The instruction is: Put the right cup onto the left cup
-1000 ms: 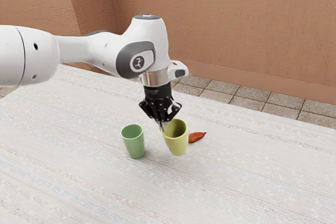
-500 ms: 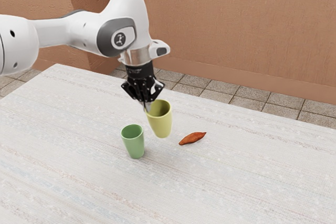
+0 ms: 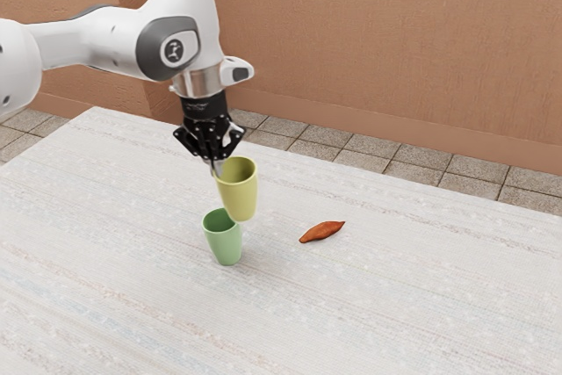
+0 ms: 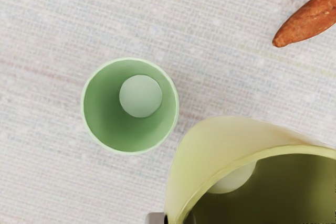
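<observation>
Holds the yellow-green, tapered, smooth-walled cup (image 3: 238,195) up off the pale, woven-looking tabletop (image 3: 378,296), slightly tilted, near the light green, tapered, open-topped cup (image 3: 226,243) and higher than its rim. Has the black two-finger gripper (image 3: 215,165) clenched on one side of the yellow-green wall at the rim, with one finger inside and one outside. Judging by the thin, slightly glossy wall, probably handles as light, stiff and rather slippery, perhaps brittle if ceramic. Best taken at the rim, as now, with a firm but measured pinch; liable to swing or twist under so one-sided a hold. Calls for centring over the green opening, levelling, then slow lowering. Cannot make out the inner finger's full contact, nor any gap between yellow-green base and green rim, overlapping in the exterior view. In the wrist view, finds the held cup cut off, likewise the reddish-brown, pointed sweet potato (image 4: 307,18).
</observation>
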`<state>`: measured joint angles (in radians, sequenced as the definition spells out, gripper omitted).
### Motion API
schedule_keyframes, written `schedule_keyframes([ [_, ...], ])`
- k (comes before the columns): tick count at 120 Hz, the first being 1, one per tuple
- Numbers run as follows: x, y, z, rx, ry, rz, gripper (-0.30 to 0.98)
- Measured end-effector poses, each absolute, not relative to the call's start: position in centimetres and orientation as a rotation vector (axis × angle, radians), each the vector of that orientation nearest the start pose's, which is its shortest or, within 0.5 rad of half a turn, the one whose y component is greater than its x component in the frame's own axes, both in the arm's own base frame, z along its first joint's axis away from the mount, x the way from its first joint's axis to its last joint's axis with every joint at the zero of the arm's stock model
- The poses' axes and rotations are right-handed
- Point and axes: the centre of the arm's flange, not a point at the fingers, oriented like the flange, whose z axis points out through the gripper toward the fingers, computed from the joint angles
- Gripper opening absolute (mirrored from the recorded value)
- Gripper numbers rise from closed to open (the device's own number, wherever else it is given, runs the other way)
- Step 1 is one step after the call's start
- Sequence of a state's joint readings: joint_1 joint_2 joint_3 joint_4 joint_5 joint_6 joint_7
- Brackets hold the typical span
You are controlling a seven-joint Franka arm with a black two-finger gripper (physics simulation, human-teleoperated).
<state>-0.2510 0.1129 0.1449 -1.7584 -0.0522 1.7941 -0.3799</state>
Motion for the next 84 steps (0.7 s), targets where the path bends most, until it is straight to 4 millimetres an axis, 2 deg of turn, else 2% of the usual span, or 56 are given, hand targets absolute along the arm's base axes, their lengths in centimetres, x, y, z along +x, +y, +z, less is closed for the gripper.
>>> schedule_keyframes([
  [34,58.7,-3.8,48.8,-3.088,-0.519,0.14,-0.1],
  [62,59.5,-2.9,47.5,-3.072,-0.531,0.154,-0.1],
  [84,60.1,-1.2,46.6,-3.064,-0.563,0.159,-0.1],
])
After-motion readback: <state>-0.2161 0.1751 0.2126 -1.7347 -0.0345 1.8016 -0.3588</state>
